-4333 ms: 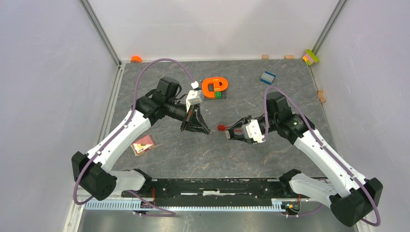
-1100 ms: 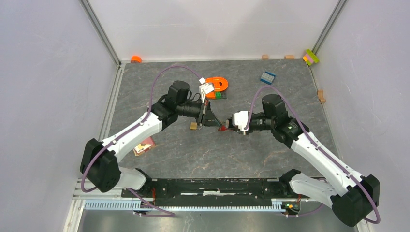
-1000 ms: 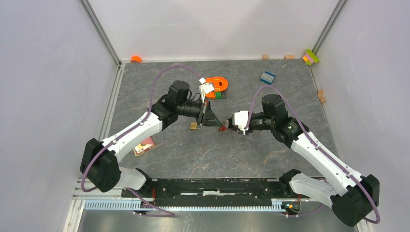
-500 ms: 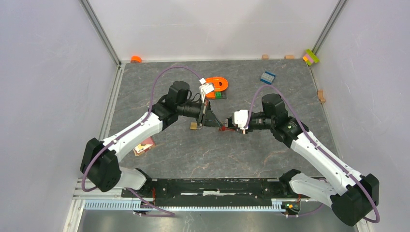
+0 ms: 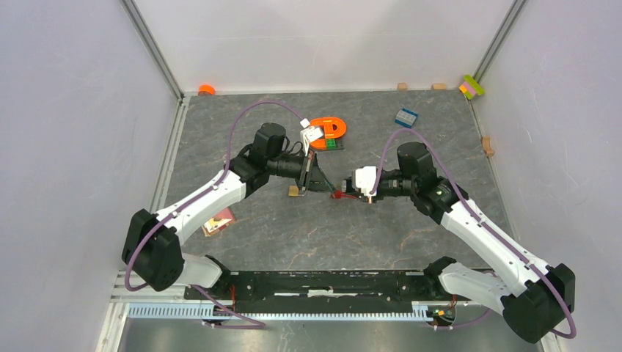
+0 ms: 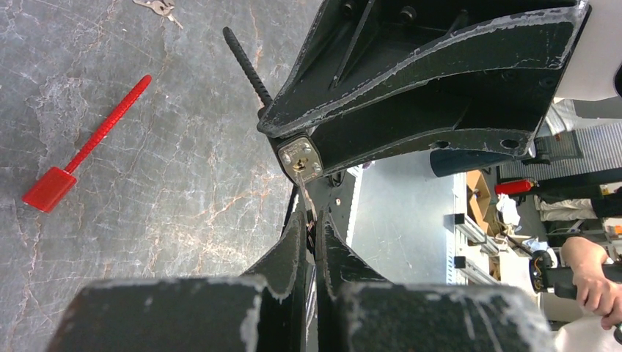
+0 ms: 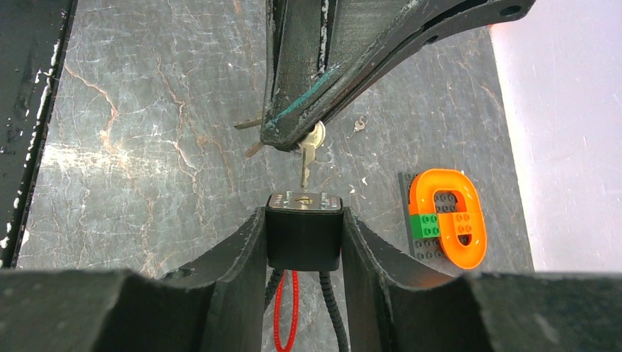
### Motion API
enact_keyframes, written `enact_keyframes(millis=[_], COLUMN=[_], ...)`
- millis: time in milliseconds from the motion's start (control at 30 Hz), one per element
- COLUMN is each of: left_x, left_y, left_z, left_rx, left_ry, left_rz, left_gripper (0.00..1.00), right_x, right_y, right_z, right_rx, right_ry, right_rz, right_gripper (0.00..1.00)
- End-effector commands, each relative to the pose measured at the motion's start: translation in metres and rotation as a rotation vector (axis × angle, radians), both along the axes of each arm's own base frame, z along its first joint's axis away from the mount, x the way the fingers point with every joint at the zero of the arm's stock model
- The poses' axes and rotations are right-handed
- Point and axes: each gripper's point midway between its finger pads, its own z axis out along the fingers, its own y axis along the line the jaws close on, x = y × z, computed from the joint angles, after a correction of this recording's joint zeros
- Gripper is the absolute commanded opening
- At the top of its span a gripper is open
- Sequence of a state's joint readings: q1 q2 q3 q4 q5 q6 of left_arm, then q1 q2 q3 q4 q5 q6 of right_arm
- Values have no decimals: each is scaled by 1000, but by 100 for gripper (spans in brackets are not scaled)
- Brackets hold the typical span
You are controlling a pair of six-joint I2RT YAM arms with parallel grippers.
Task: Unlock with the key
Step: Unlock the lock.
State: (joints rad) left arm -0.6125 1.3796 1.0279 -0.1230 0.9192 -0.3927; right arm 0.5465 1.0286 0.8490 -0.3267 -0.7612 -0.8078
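My right gripper [image 7: 304,220] is shut on a black padlock [image 7: 304,238], with its silver keyhole face [image 7: 304,202] turned toward the left gripper. A black cable shackle hangs from the padlock. My left gripper [image 6: 312,220] is shut on a silver key [image 7: 309,150]. The key's tip sits at the keyhole [image 6: 301,158]. In the top view the left gripper [image 5: 320,183] and the right gripper [image 5: 346,192] meet mid-table. How far the key is in, I cannot tell.
An orange Lego ring on a grey plate [image 5: 328,130] lies behind the grippers. A blue brick [image 5: 405,116] is at the back right and a red card [image 5: 218,218] at the left. A small tan object [image 5: 293,191] lies under the left gripper. A red padlock with a long cable shackle lies on the table.
Since 4.3 s ago both grippers have moved together to mid-table, bringing the key to the padlock face. Over the last second almost nothing has moved.
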Motion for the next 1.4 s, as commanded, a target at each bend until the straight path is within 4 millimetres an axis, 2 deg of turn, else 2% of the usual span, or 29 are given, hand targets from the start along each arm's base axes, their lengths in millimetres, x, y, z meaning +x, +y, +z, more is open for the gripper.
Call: enact_keyframes(millis=[0, 333, 1367], left_x=[0, -1, 1], left_y=[-3, -4, -6], left_z=[7, 12, 5], left_rx=[-32, -50, -49], left_ry=[21, 23, 49], left_rz=[-8, -15, -16], left_gripper=[2, 2, 2], right_x=[9, 11, 10], right_y=[5, 6, 7], right_z=[33, 33, 34], right_rx=[58, 60, 65], right_ry=[-74, -65, -62], right_rz=[-6, -6, -4], right_gripper=[0, 0, 0])
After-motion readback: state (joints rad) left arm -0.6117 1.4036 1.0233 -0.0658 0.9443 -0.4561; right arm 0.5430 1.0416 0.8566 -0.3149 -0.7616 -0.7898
